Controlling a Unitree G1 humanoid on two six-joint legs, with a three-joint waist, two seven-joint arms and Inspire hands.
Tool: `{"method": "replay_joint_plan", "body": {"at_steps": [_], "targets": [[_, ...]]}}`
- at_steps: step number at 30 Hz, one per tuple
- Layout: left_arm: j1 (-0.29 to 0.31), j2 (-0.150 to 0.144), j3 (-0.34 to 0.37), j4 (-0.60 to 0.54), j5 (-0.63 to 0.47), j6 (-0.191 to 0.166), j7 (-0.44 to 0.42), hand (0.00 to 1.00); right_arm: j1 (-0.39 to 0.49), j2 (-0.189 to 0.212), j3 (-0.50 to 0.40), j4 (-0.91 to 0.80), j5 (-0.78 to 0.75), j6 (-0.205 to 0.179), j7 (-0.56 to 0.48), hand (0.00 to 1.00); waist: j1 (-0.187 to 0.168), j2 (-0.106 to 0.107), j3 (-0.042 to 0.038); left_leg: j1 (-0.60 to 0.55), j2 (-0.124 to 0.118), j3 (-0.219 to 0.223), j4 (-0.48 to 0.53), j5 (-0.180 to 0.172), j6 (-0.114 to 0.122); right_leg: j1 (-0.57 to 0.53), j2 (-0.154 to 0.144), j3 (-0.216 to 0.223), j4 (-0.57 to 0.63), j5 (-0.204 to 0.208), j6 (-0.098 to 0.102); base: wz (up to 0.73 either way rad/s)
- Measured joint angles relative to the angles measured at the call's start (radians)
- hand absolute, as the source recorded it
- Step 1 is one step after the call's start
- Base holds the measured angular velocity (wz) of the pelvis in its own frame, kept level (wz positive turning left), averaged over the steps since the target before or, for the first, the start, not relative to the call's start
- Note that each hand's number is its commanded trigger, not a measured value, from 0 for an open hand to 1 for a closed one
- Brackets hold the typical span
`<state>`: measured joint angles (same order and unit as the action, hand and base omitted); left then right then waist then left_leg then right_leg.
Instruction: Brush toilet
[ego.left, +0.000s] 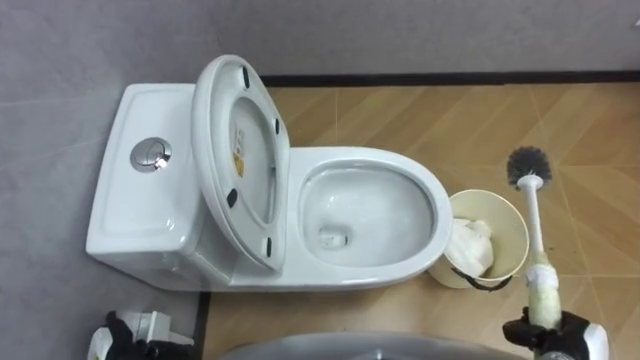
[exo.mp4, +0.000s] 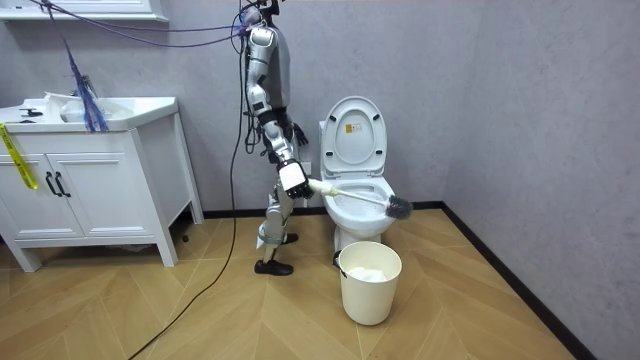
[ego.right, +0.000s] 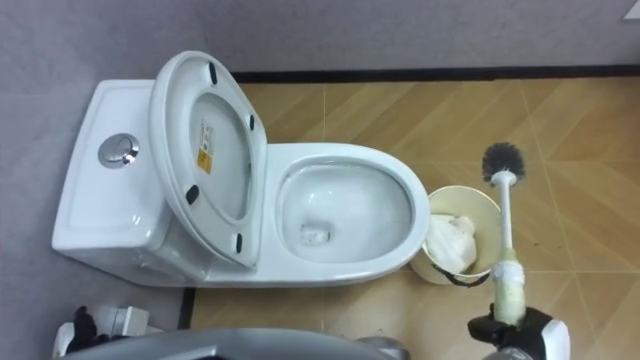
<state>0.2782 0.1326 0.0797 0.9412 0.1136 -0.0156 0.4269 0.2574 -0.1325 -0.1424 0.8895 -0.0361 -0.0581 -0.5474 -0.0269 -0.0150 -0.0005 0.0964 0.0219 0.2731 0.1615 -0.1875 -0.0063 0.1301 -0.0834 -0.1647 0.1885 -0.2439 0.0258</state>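
Observation:
A white toilet stands side-on before me, with its bowl (ego.left: 440, 212) open and its seat and lid (ego.left: 240, 160) raised against the tank (ego.left: 140, 215). My right hand (ego.left: 556, 336) at the lower right is shut on the pale grip of a toilet brush (ego.left: 536, 225). The brush's white shaft points away from me. Its dark bristle head (ego.left: 528, 165) hangs in the air to the right of the bowl, past the bin. In the room view the brush (exo.mp4: 360, 196) reaches across the bowl's front rim. My left hand (ego.left: 130, 335) shows at the lower left, near the tank.
A cream waste bin (ego.left: 517, 222) with white paper inside stands on the wood floor just beside the bowl's front. The grey wall runs behind the tank. A white vanity with a sink (exo.mp4: 90, 170) stands at the room view's left.

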Motion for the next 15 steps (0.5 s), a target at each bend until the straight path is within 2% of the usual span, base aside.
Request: {"method": "replay_joint_plan", "body": {"at_steps": [8,15], "targets": [[-0.002,-0.006,0.035,0.004,0.011,-0.008,-0.009,0.0,-0.012,0.0,0.0,0.051,0.022,-0.007,0.002,0.0,0.001,-0.001,0.0002,0.012,-0.001,-0.004,0.0,0.0,0.0,0.013,-0.001,-0.004,-0.001,0.001,0.0,0.0],[-0.002,-0.006,0.036,0.021,0.031,-0.007,-0.033,0.0,-0.004,0.0,0.001,0.082,0.082,-0.003,0.021,0.0,0.003,-0.003,0.0015,0.016,0.001,-0.004,-0.002,-0.001,-0.001,0.012,0.0,0.0,-0.001,0.0,0.0,0.0]]}}
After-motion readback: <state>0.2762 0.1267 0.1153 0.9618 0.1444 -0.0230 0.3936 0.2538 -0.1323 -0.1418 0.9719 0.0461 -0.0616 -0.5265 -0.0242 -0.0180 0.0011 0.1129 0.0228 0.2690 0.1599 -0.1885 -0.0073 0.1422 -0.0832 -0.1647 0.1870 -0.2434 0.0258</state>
